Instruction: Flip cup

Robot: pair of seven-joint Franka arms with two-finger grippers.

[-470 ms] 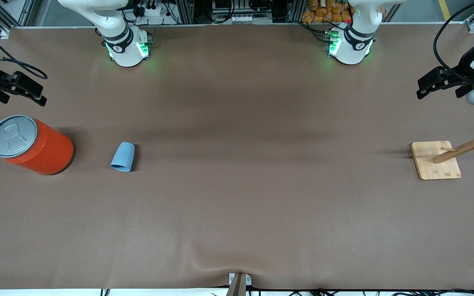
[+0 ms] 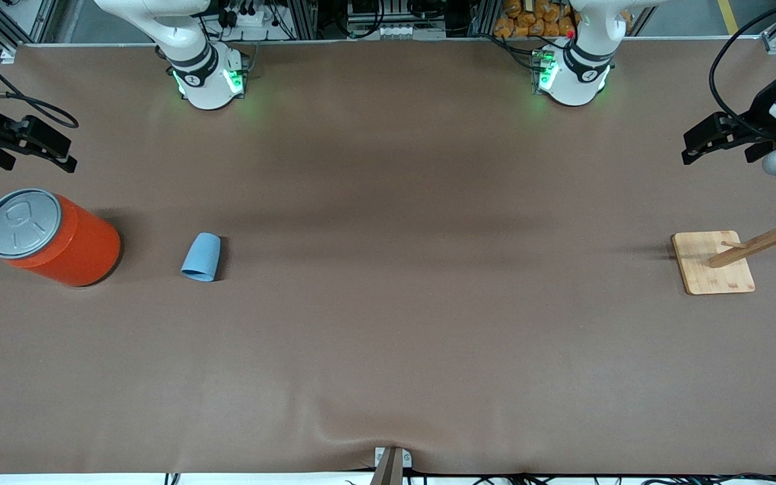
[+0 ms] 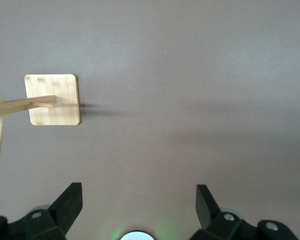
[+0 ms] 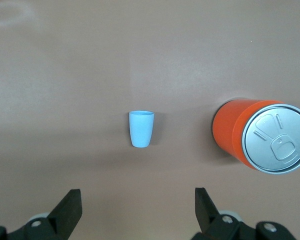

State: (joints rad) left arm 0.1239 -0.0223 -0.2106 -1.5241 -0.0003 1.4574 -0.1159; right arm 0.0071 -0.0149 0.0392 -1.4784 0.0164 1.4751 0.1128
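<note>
The cup (image 2: 201,256) is on the brown worktop (image 2: 388,303), toward the right arm's end. In the front view its wide rim seems to point toward the camera, and I cannot tell for sure if it stands or lies. Nothing touches it. Beside it, closer to that end of the worktop, stands the orange can (image 2: 51,237) with a grey lid, a little apart from the cup. The right wrist view shows the same 2 things, the cup (image 4: 141,128) and the can (image 4: 260,135), with a clear gap between them.

The right tool (image 2: 21,145) hangs in the air over the edge of the worktop at the right arm's end, near the can but not touching it. Its 2 fingers (image 4: 70,207) are spread wide and hold nothing.

The left tool (image 2: 718,138) hangs over the left arm's end of the worktop, near the wooden rack (image 2: 741,252). Its fingers (image 3: 70,205) are also spread wide and empty. The rack (image 3: 45,100) has a square base and a tilted pole with pegs
</note>
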